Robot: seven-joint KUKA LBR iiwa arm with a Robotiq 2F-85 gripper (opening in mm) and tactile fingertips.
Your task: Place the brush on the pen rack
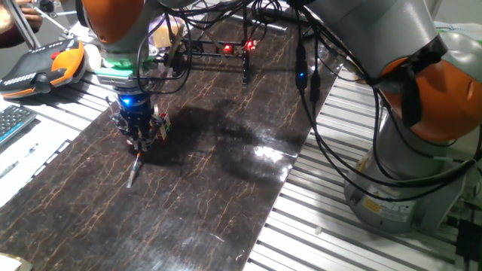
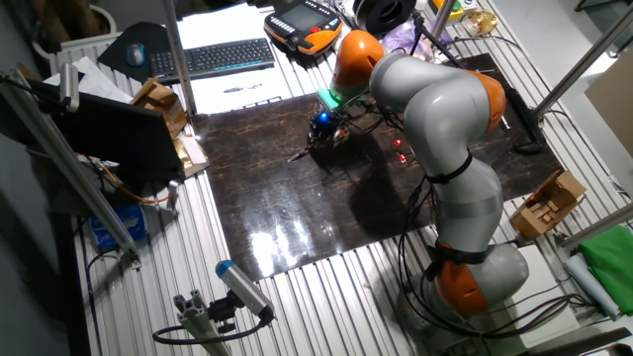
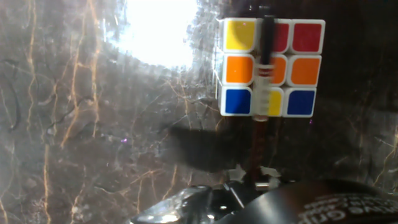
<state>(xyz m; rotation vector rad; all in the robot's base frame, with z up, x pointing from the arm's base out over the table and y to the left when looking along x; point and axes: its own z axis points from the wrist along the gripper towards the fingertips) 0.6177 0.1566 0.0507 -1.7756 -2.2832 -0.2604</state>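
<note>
The desk [image 1: 226,173], dark with marble-like veins, carries everything. At its far end stands the rack [image 1: 218,51], a black frame with red lights glowing on its crossbar; it is close to the hand, so the brush has only a short way to travel. The arm bends over the near-left part so that the hand [image 1: 138,143] points down at a slight tilt. The cube [image 3: 271,67] sits just beside the hand, and in the hand view the brush [image 3: 261,99] runs across the cube's coloured face.

The brush slants from between the fingers down to the desk, its lower end [image 1: 132,178] touching or almost touching the surface. The fingers sit narrow around its upper part, seemingly gripping it, probably only just taking hold.
</note>
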